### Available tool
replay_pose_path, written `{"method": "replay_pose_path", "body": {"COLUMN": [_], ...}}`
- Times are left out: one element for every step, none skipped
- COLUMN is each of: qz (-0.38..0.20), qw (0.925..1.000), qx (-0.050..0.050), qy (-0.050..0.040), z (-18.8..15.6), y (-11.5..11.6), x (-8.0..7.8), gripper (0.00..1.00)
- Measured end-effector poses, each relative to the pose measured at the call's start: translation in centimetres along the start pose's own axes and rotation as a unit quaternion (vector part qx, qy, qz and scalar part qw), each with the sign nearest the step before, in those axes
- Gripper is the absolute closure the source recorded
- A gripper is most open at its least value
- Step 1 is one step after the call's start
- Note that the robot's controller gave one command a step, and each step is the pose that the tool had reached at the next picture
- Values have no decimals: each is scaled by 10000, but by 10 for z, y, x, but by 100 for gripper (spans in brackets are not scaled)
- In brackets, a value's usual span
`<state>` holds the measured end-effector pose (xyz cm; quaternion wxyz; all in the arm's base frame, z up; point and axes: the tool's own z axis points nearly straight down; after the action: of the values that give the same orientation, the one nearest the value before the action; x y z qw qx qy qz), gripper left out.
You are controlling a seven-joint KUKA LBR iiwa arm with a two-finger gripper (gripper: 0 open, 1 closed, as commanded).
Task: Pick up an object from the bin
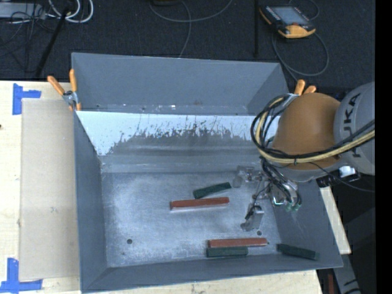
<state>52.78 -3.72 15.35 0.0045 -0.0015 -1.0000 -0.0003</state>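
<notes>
1. Claw. You would have found the claw [252, 218] low over the floor of the bin [89, 213], in its right half, pointing down. Whether it was open or closed could not be told from the camera view. Nothing could be seen held in it.

2. Nearest things. The claw stood over bare floor, not over any one thing.
- A red-brown bar [237, 242] lay just below it, near the front wall, with a green bar [226, 252] touching its front edge.
- A second red-brown bar [199, 204] lay to its left, at mid-floor.
- A dark green bar [212, 190] lay tilted just behind that one.
- Another dark green bar [296, 251] lay in the front right corner, resting against the sloping right wall.

3. Judgement of placement. All the bars but the corner one lay flat, and they were mostly apart. A descent onto a single bar was therefore likely to be clean. The pair by the front wall was the exception, since a grasp there could catch both. The corner bar left little room beside the wall. No pick had yet been made.

4. Arm. Above the claw, the orange cover [304, 127] capped the wrist. The cables [263, 133] looped round its left side, probably slack left for wrist rotation.

5. Writing. On the arm [361, 158], the letters "KU" could be read, cut off at the picture's edge. No label was legible on any bar.
</notes>
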Motion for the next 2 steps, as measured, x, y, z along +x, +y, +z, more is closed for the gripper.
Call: {"method": "replay_pose_path", "body": {"qz": [-786, -1168], "qw": [9969, 9931], "qx": [-5, 9], "qy": [-37, -63], "z": [87, 52], "y": [59, 48], "x": [-54, -54], "gripper": [0, 0]}}
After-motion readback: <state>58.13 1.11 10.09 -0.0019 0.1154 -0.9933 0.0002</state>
